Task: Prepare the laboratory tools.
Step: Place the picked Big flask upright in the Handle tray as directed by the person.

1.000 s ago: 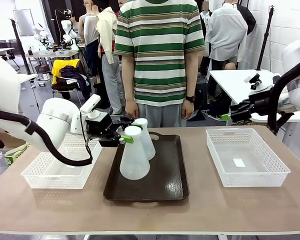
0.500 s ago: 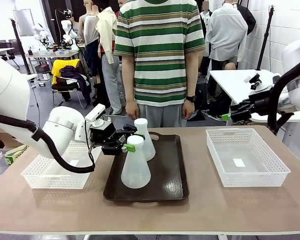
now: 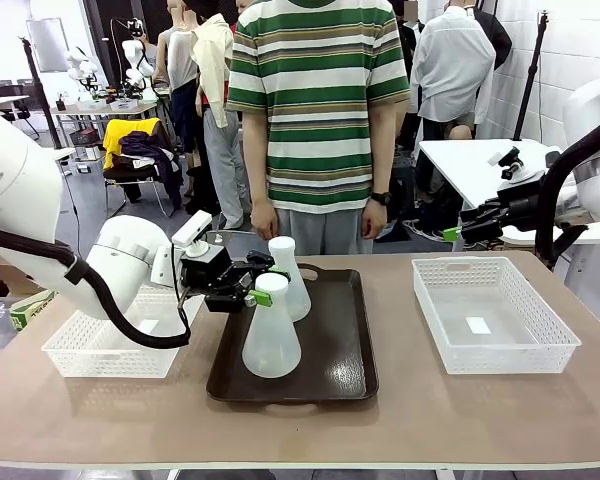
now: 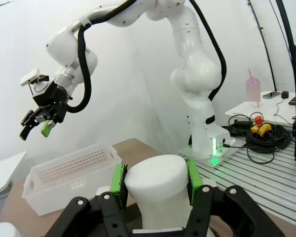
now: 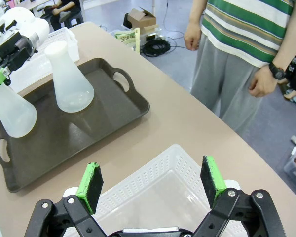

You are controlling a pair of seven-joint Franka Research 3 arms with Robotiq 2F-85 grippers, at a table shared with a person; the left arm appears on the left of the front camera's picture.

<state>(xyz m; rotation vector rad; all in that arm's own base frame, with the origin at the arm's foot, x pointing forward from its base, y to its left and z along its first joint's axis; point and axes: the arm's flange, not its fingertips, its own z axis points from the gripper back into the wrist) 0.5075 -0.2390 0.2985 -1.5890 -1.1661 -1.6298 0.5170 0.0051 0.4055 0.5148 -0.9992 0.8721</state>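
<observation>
The near flask stands upright on the dark tray, toward its front left part, with the second flask just behind it, also on the tray. The left tool is clamped on the near flask's white cap; in the left wrist view a green pad presses each side of the cap. The grip sits high and the wide base hangs well below it, so the flask would likely swing if moved fast. A good release waits until the base rests flat on the tray, before any sideways travel. The likely goal is the dark tray, where the flask has just been lowered; the left white basket lies beside the tray under the left arm, the right basket well apart on the other side. The right tool hovers above that right basket with its jaws wide apart and nothing between them. The person stands at the table's far side, hands down.
</observation>
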